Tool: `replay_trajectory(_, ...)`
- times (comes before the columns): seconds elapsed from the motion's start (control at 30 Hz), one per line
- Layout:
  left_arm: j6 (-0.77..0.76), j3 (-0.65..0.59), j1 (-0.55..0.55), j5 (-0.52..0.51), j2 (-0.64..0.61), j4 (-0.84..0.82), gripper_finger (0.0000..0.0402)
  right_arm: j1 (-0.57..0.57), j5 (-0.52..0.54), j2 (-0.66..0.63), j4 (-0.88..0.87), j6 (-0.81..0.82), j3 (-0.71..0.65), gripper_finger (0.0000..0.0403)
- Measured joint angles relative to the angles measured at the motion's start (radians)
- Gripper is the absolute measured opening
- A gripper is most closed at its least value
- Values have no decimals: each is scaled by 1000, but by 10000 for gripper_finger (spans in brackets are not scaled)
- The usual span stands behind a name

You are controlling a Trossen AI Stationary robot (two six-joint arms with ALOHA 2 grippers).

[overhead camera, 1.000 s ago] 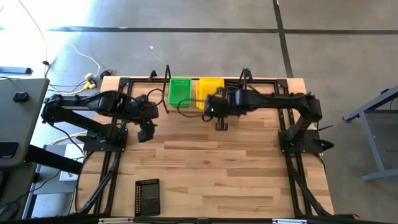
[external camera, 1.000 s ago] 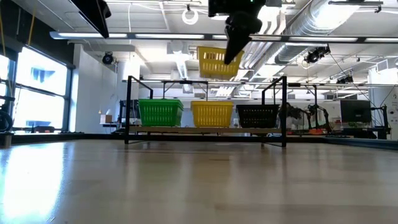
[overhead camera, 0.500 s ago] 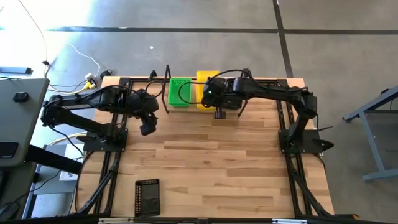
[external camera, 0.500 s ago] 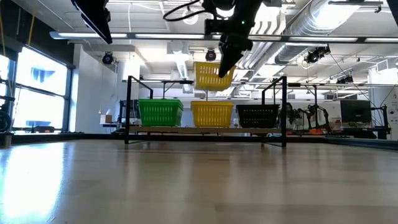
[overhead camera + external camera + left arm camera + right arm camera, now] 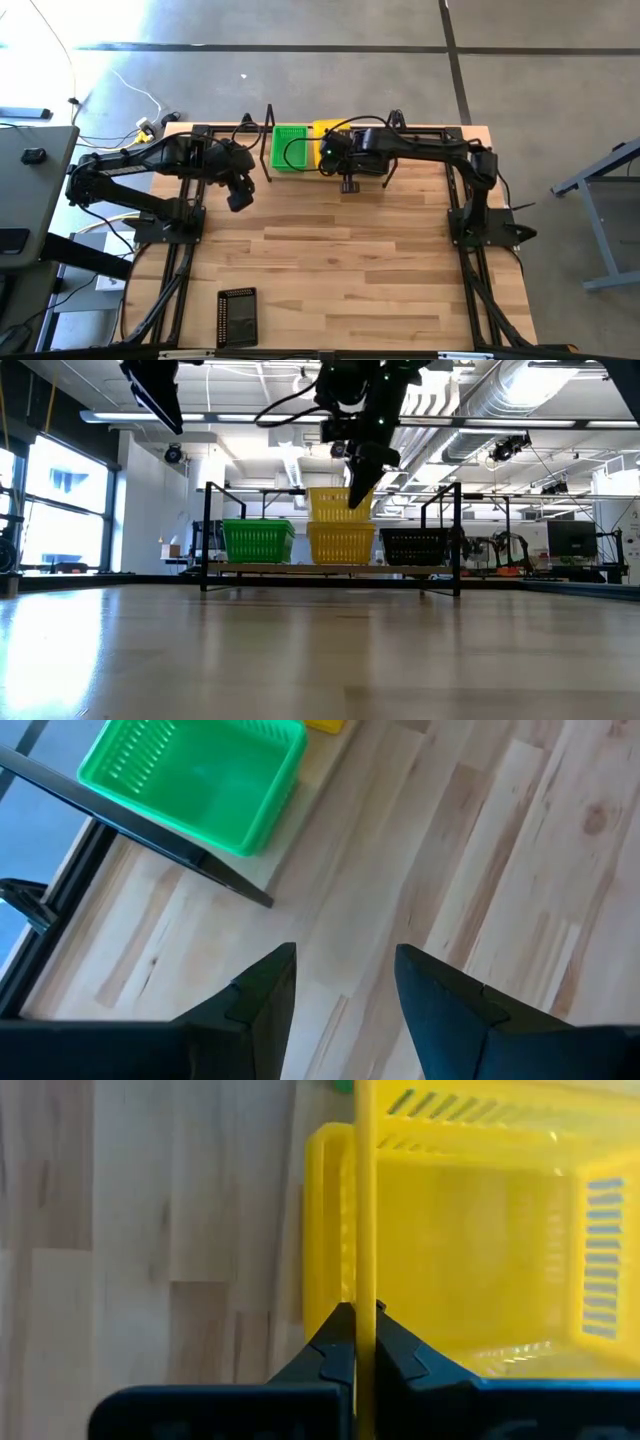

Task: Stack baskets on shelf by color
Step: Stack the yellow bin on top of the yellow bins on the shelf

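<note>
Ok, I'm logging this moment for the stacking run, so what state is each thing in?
Right gripper: shut on held yellow basket, over the shelf.
Lower yellow basket: on the shelf, middle, under the held one.
Green basket: on the shelf.
Black basket: on the shelf.
Loose black basket: on the table's near part.
Left gripper: open, empty, above the table.
Shelf: upright on the table.

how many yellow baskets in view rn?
2. One yellow basket sits mid-shelf; the second hangs directly above it, held by the right pincer. Others may be hidden.
</note>
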Motion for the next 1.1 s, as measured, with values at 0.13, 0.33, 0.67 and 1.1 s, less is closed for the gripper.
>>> replay_trajectory(0.13, -1, 0, 0, -4, 0, 0, 161, -16, -21, 19, -2, -12, 0, 0)
replay_trajectory(0.33, -22, 0, 0, -5, 0, 0, 161, -33, -39, 31, 5, -21, 0, 0)
replay_trajectory(0.67, -51, 0, 0, -5, 0, 0, 161, -46, -74, 31, 9, 4, 0, 0)
replay_trajectory(1.1, -88, 0, 0, 10, 0, -11, 161, -53, -74, 31, 19, 69, 4, 97)
